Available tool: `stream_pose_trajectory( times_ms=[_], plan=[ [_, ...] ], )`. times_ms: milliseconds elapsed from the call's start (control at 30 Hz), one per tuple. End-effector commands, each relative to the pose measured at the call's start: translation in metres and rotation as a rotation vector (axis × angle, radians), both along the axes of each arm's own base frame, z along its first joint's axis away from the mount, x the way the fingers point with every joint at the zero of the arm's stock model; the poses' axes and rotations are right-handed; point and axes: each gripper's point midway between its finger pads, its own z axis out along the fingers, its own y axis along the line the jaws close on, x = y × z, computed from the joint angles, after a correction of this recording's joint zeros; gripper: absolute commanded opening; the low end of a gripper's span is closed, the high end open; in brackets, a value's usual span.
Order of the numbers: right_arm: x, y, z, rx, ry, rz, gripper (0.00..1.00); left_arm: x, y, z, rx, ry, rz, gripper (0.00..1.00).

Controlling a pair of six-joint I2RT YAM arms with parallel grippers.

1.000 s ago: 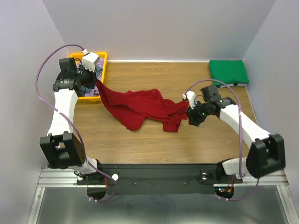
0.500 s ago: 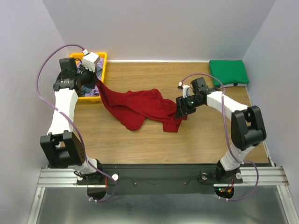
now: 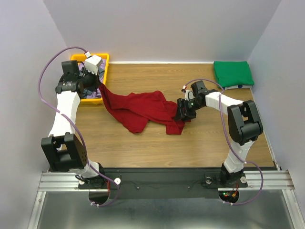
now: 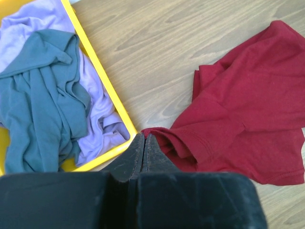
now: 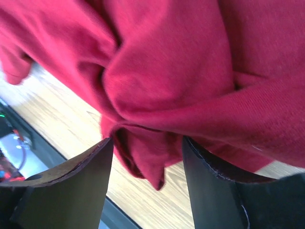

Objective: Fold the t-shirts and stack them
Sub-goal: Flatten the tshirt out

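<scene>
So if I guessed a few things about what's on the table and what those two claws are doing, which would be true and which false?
1. The green t-shirt lies folded at the far right corner of the table. True.
2. The yellow tray is empty. False: it holds the lavender t-shirt and the grey-blue t-shirt.
3. The left gripper is shut on an edge of the dark red t-shirt. True.
4. The right gripper is clamped shut. False: its jaws stand apart at the red shirt's bunched cloth.
</scene>
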Motion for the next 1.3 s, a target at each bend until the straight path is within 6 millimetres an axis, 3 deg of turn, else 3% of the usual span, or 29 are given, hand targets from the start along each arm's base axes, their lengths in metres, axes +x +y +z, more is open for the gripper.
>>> stream_pose_trajectory(
  times_ms=[0,100,200,233,300,433,533,667,700,733,767,800,867,900,967,1000,1033,1100,1133,1200,1233,1267],
  plan=[
    [0.019,0.019,0.037,0.102,-0.073,-0.008,0.65,0.0,-0.004,0.01,-0.006,-0.043,-0.018,0.0],
    [0.022,0.024,0.051,0.134,-0.105,0.012,0.59,0.0,-0.004,0.01,-0.003,-0.046,-0.021,0.0],
    [0.023,0.025,0.047,0.137,-0.096,0.023,0.5,0.003,-0.005,0.01,-0.009,-0.046,-0.023,0.0],
    [0.022,0.025,0.043,0.134,-0.093,0.035,0.38,0.004,-0.005,0.01,-0.009,-0.048,-0.023,0.0],
    [0.017,0.025,0.038,0.141,-0.073,0.052,0.31,0.005,-0.004,0.011,-0.009,-0.048,-0.023,0.0],
    [0.009,0.025,0.034,0.15,-0.058,0.091,0.06,0.006,-0.003,0.014,-0.002,-0.056,-0.022,0.0],
    [0.001,0.031,0.049,0.224,-0.106,0.184,0.01,0.006,-0.003,0.017,-0.002,-0.061,-0.021,0.0],
    [-0.006,0.037,0.089,0.311,-0.311,0.372,0.0,0.004,-0.005,0.018,-0.007,-0.062,-0.026,0.0],
    [-0.01,0.04,0.109,0.347,-0.37,0.422,0.01,0.004,-0.004,0.017,-0.007,-0.062,-0.025,0.0],
    [-0.026,0.044,0.118,0.359,-0.36,0.477,0.0,0.003,-0.005,0.019,-0.01,-0.066,-0.027,0.0],
    [-0.026,0.049,0.136,0.363,-0.488,0.603,0.01,0.002,-0.006,0.019,-0.013,-0.065,-0.029,0.0],
    [-0.052,0.053,0.139,0.35,-0.512,0.742,0.0,0.001,-0.007,0.022,-0.016,-0.071,-0.031,0.0],
    [-0.076,0.057,0.142,0.315,-0.548,0.896,0.01,0.0,-0.008,0.023,-0.023,-0.073,-0.034,0.0],
    [-0.09,0.05,0.133,0.239,-0.525,0.963,0.01,-0.002,-0.009,0.026,-0.026,-0.079,-0.033,0.0],
    [-0.12,0.057,0.126,0.181,-0.587,1.143,0.01,-0.004,-0.011,0.026,-0.033,-0.075,-0.04,0.0],
    [-0.124,0.052,0.117,0.093,-0.607,1.199,0.0,-0.005,-0.011,0.025,-0.033,-0.075,-0.04,0.0],
    [-0.149,0.057,0.105,0.068,-0.631,1.308,0.01,-0.007,-0.011,0.027,-0.034,-0.081,-0.039,0.0],
    [-0.157,0.052,0.082,-0.069,-0.672,1.421,0.01,-0.01,-0.011,0.023,-0.037,-0.073,-0.038,0.0],
    [-0.182,0.05,0.064,-0.1,-0.664,1.541,0.01,-0.012,-0.013,0.021,-0.039,-0.07,-0.042,0.0],
    [-0.192,0.035,0.042,-0.22,-0.664,1.643,0.01,-0.014,-0.014,0.02,-0.039,-0.067,-0.046,0.0],
    [-0.208,0.025,0.024,-0.246,-0.647,1.72,0.0,-0.016,-0.012,0.02,-0.032,-0.069,-0.043,0.0],
    [-0.206,0.019,0.02,-0.296,-0.667,1.735,0.01,-0.017,-0.013,0.021,-0.03,-0.07,-0.046,0.0]
  ],
)
